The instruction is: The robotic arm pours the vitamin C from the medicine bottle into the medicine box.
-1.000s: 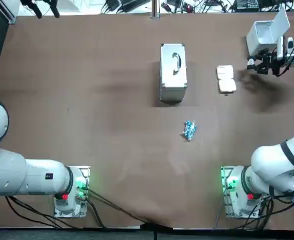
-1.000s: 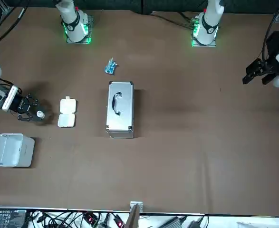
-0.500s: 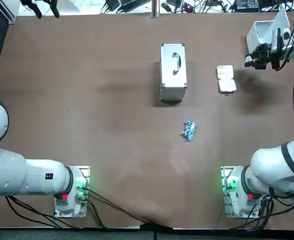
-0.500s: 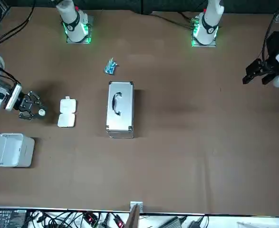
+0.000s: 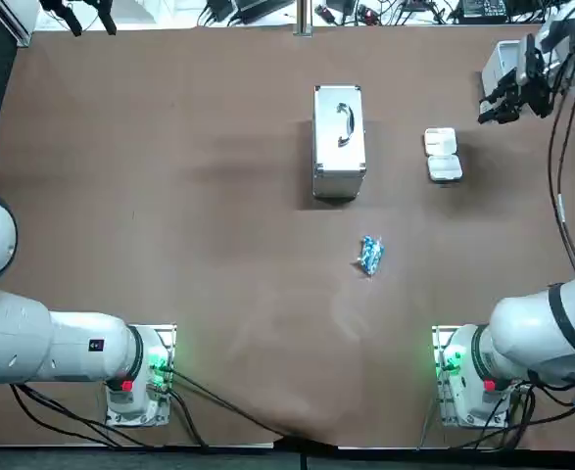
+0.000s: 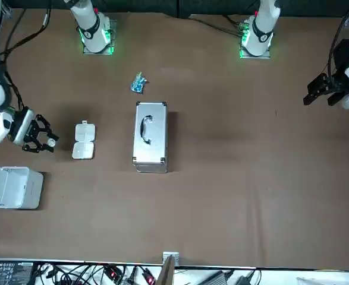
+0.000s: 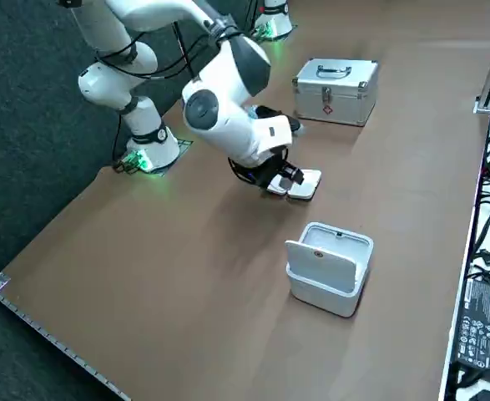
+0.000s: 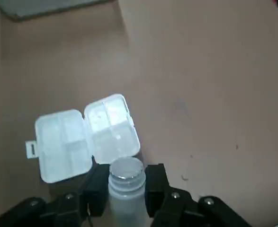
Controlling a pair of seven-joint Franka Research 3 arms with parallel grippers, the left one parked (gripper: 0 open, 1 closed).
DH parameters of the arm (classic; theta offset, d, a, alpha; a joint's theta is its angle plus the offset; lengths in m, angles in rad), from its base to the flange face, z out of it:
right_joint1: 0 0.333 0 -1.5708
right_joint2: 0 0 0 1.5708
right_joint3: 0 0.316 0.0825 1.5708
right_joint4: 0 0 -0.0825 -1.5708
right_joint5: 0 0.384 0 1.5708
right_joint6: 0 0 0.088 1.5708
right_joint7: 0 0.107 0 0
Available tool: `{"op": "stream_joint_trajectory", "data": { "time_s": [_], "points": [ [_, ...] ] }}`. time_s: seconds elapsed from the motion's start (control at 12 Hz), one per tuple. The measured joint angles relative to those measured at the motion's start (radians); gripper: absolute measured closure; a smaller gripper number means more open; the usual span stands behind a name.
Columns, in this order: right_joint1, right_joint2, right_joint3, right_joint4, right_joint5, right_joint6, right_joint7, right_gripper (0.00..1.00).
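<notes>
Table [image 5: 218, 196]; end effector's [image 6: 42, 137] bottle [image 8: 126, 182] near box [image 8: 77, 144]

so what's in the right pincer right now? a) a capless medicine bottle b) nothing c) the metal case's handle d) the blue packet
A: in the wrist view the right pincer is shut on the medicine bottle, whose threaded neck is bare, while the blue packet and the metal case lie well apart from it on the table.
</notes>
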Motion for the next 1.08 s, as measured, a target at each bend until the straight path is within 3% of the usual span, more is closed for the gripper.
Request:
{"op": "stream_joint_trajectory", "data": {
  "time_s": [0.5, 0.58, 1.08],
  "points": [
    [0.027, -0.029, 0.127, 0.002, -0.381, 0.104, 0.361, 0.57],
    [0.030, -0.033, 0.162, 0.002, -0.466, 0.136, 0.440, 0.57],
    [0.056, -0.026, 0.215, -0.021, -0.849, 0.187, 0.648, 0.57]
  ]
}}
